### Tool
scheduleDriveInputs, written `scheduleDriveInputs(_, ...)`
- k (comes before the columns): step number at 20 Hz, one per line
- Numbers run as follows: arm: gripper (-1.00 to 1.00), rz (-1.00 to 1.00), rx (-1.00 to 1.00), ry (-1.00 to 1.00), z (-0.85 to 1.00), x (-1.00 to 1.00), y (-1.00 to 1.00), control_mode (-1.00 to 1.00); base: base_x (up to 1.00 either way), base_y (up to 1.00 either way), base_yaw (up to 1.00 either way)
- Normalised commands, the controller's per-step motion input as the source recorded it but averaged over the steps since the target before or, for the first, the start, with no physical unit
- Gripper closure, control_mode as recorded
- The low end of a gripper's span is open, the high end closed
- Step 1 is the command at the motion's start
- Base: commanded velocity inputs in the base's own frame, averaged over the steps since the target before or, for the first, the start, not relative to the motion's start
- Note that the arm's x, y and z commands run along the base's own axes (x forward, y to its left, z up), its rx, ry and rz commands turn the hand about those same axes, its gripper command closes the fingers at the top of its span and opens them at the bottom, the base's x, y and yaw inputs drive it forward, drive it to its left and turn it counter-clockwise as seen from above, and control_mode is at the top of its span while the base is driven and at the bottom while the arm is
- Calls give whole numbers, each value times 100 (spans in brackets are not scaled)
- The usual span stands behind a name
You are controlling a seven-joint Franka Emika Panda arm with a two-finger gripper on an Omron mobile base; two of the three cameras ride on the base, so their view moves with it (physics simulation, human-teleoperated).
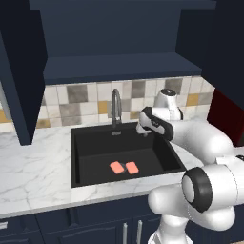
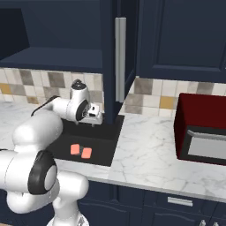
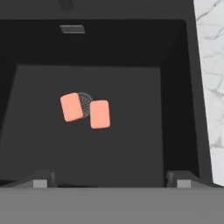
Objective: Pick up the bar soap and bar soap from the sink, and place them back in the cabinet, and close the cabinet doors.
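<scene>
Two salmon-pink bars of soap (image 1: 116, 167) (image 1: 132, 167) lie side by side on the floor of the black sink (image 1: 95, 138). In the hand view the left bar soap (image 3: 71, 107) partly covers the round drain (image 3: 85, 99), and the right bar soap (image 3: 100, 114) lies next to it. My gripper (image 1: 143, 129) hangs open and empty over the basin's front part, right of the middle, well above both bars; its fingertips (image 3: 41, 180) stand wide apart. The navy cabinet (image 1: 119, 66) above is open, its doors (image 1: 21, 71) (image 2: 110, 57) swung out.
A curved grey faucet (image 1: 115, 107) rises behind the sink. White marble counter (image 1: 33, 167) surrounds the basin. A dark red microwave (image 2: 203, 132) stands on the counter at the right. The open door's long silver handle (image 2: 120, 66) hangs higher up, off to the right of my hand.
</scene>
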Motion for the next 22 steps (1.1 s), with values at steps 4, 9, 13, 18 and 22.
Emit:
scheduleDriveInputs(4, -100, 3, 0, 0, -52, 26, 17, -100, 0, 0, 0)
scheduleDriveInputs(9, -100, 4, 0, 1, -46, 23, 18, -100, 0, 0, 0)
scheduleDriveInputs(13, -100, 4, 0, 2, -34, 9, 4, -100, 0, 0, 0)
scheduleDriveInputs(18, -100, 4, 0, 3, -41, 8, 3, -100, 0, 0, 0)
scheduleDriveInputs(22, -100, 5, 0, 3, -40, 13, 3, -100, 0, 0, 0)
